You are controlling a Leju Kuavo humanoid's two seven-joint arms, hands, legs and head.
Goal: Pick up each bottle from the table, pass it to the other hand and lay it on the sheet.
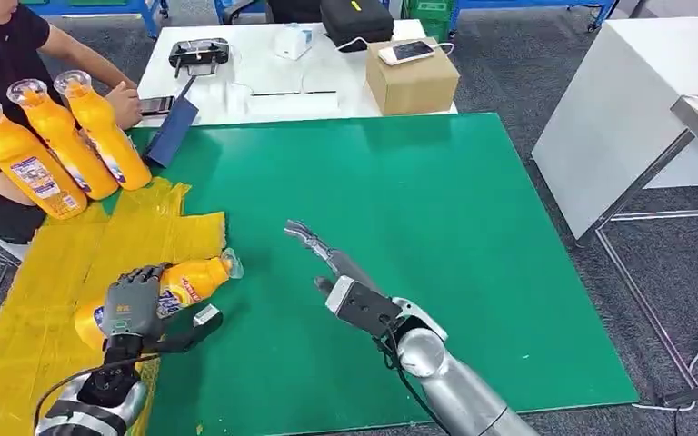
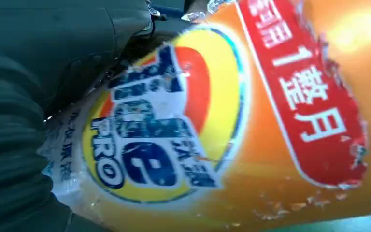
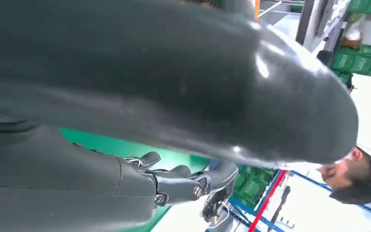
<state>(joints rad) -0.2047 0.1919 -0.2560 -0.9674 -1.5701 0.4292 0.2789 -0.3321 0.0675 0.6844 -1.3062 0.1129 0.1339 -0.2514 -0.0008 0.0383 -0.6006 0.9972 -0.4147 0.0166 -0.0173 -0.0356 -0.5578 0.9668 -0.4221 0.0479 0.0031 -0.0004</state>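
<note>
Left hand: fingers curled over lying bottle, near left, on yellow sheet.
Right hand: fingers extended, held together, holding nothing, above green table.

A person in a black shirt is sitting at the far left corner. Behind the green bench, a white table is carrying a cardboard box with a phone lying on top, plus a black controller.
</note>
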